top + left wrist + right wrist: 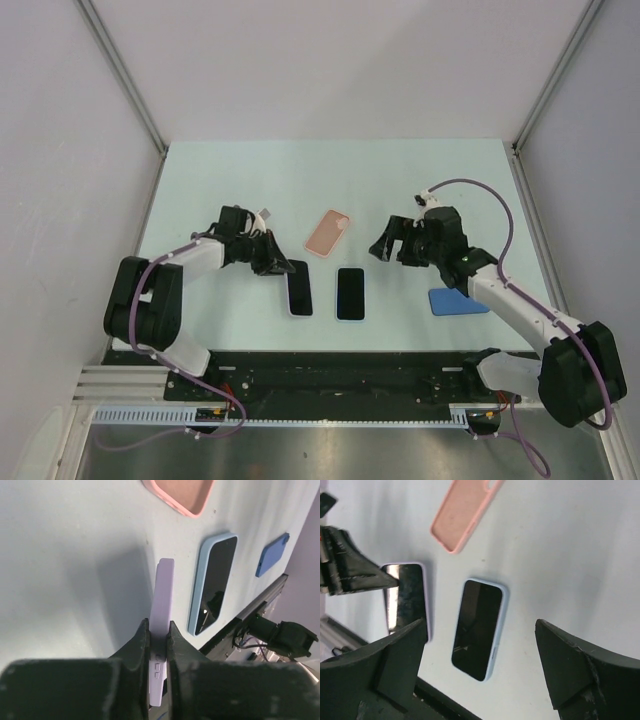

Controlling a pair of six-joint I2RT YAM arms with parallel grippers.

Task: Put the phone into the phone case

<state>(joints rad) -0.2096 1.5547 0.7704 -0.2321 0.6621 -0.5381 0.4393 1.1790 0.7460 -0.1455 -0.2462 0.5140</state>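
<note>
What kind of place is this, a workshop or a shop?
Most likely a robot test booth in a lab. A left arm and right arm are bolted at the edge of a pale table, plain white walls box it in, and a phone and pink case lie ready.

arms (190, 257): white links, black joints | cables (500, 215): purple | left gripper (283, 267), right gripper (386, 246): black

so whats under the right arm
A blue case lies flat on the table. The right arm crosses over its far right corner, so that corner is hidden.
</note>
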